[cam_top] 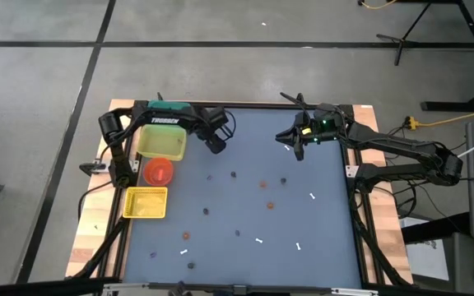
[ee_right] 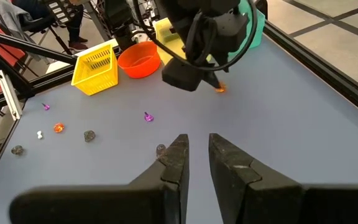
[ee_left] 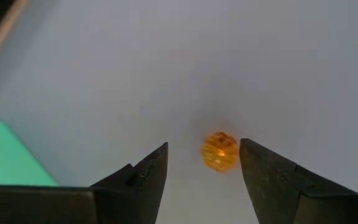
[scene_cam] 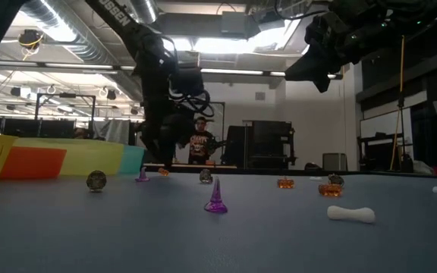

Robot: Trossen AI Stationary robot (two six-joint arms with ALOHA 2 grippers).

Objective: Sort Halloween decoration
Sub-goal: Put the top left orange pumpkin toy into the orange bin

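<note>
The Halloween decoration is many tiny trinkets scattered over the blue-grey table point(cam_top: 327, 230): orange ones point(cam_top: 263, 184), dark ones point(cam_top: 234, 174), white sticks point(cam_top: 313, 196) and a purple cone point(scene_cam: 216, 197). My left gripper point(ee_left: 204, 165) points down at the far left, beside the bins, and is open. A round orange trinket point(ee_left: 220, 151) lies on the table between its fingertips, nearer one finger; no touch shows. My right gripper point(ee_right: 197, 152) hangs high over the far right, its fingers a narrow gap apart and with nothing between them.
Along the table's left edge stand a teal bin point(cam_top: 167, 108), a pale yellow bin point(cam_top: 161, 141), a red bowl point(cam_top: 159, 171) and a yellow basket point(cam_top: 146, 202). A white bone-shaped piece point(scene_cam: 351, 214) lies near the low camera. A person point(scene_cam: 199, 144) stands beyond the far edge.
</note>
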